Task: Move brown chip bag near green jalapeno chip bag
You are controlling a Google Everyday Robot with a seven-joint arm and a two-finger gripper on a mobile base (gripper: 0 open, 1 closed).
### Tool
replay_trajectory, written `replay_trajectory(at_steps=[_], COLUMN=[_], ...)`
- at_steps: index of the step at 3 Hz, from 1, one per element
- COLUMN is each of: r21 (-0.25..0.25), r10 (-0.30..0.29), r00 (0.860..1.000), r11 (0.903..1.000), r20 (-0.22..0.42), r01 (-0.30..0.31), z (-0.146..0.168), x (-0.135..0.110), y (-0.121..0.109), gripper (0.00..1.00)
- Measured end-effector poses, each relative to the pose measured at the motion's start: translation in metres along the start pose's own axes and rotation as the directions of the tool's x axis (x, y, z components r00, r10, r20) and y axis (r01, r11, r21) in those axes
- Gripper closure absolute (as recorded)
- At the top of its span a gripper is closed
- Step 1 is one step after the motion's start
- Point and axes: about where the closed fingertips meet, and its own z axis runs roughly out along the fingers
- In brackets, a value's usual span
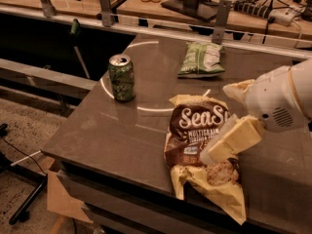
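The brown chip bag [195,130], a large crinkled dark-brown pack with pale yellow ends, lies flat near the front edge of the dark grey, glossy counter [122,135]. Its lower yellow end reaches the counter's front edge. Large white lettering across the upper part reads "SeaS", cut off at the right by the robot. Under it "MULTIGRAIN" can be made out in smaller white capitals, and the lines below that are too small to read. Round crackers are pictured near the bag's lower end.

The hand [210,156], pale yellow and blocky on a white rounded arm [282,99], reaches in from the right and sits over the right half of the brown chip bag, its tip above the bag's lower middle. It is open; whether it touches the bag cannot be told.

The green jalapeno chip bag [202,60], a small flat green and white pack, lies toward the back of the counter, well apart from the brown chip bag and straight beyond it. Its print cannot be read. An upright green metal soda can [122,77] with a silver top stands to the left of both bags. Its label is also unreadable.
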Motion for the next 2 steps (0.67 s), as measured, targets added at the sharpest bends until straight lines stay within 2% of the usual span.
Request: replay_trajectory(at_steps=[1, 2], r21=[-0.007, -0.01], r10=[-0.055, -0.082], r00=[0.998, 0.997], r11=[0.9984, 0.9966], r20=[0.008, 0.01], r01=[0.055, 0.082], z=[0.024, 0.035], x=[0.018, 0.03], y=[-0.003, -0.008], gripper=[0.0, 0.17])
